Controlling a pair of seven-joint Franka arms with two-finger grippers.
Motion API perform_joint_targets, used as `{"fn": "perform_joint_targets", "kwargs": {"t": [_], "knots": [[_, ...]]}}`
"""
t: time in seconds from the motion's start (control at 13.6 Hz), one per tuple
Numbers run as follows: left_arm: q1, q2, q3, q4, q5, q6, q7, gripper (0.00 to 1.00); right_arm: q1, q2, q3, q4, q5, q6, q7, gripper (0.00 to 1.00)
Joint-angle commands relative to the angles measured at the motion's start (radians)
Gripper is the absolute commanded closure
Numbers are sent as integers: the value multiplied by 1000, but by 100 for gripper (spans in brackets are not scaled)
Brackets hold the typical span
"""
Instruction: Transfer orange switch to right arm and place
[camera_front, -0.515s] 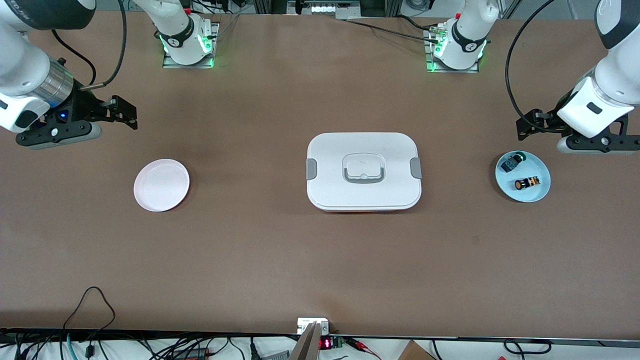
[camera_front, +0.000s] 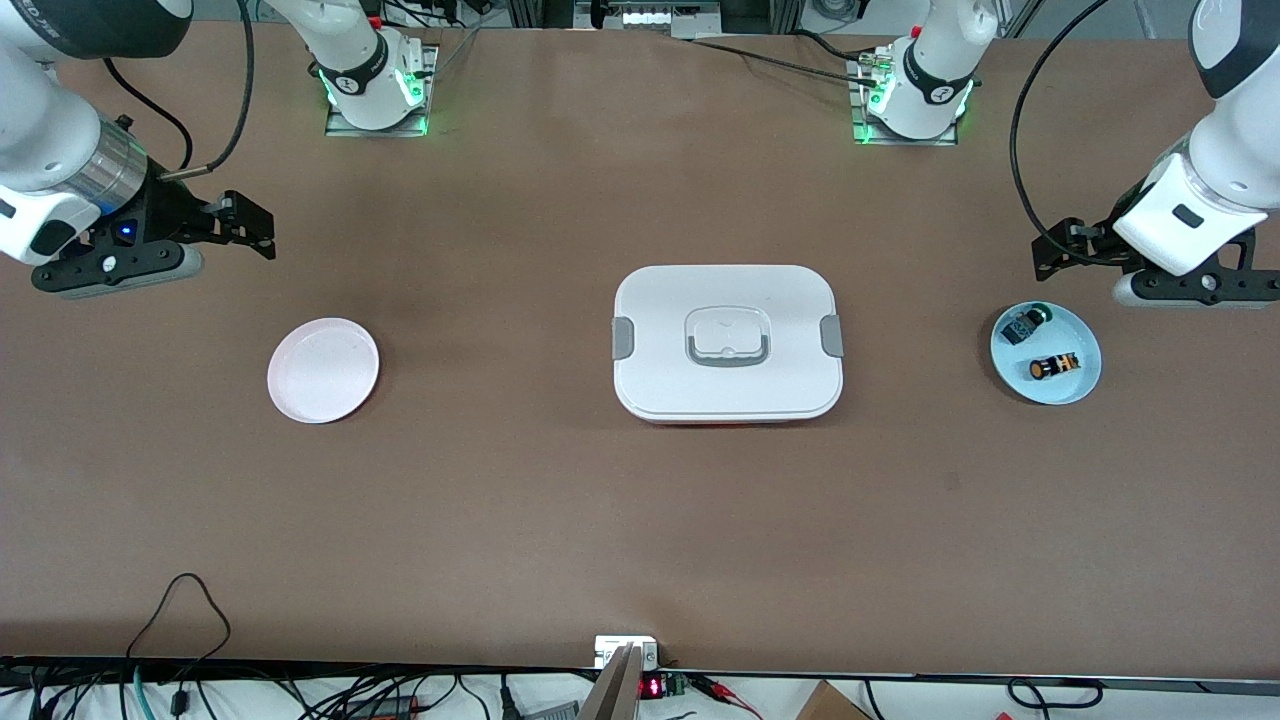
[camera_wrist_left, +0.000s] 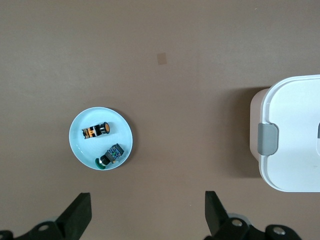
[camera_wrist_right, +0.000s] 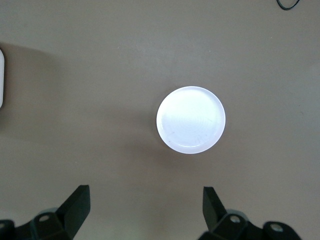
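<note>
Front view, going from its left edge to its right: the right gripper (camera_front: 215, 240) hangs at the upper left of the frame, over bare table (camera_front: 500, 520), its fingers spread wide and holding nothing. Below it in the frame, toward the right arm's end of the table, lies a white plate (camera_front: 323, 370). At the centre of the frame sits a white lidded box (camera_front: 727, 343) with grey clips at its two ends and a grey handle on the lid. Near the frame's right edge a light blue dish (camera_front: 1088, 385) holds two small parts: the orange switch (camera_front: 1056, 366) lies on its side in the half nearer the camera, and a black switch with green-blue parts (camera_front: 1026, 324) lies just beside it, apart from it. The left gripper (camera_front: 1100, 250) hovers at the upper right of the frame, just above the dish's rim in the picture.

Left wrist view shows that gripper's fingers (camera_wrist_left: 77, 217) spread wide and empty, with the orange switch (camera_wrist_left: 96, 131) and the dish (camera_wrist_left: 80, 150) at centre left.
</note>
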Motion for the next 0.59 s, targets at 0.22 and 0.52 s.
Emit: {"fn": "perform_joint_targets", "kwargs": {"t": [0.22,0.52], "knots": [[-9,13,4,31,-15,-23,-7,0,-3,-8,4,2,6,-3,4,0],[-9,22,3,31,-16,-24,-7,0,-3,-8,5,2,6,-5,10,0]]}}
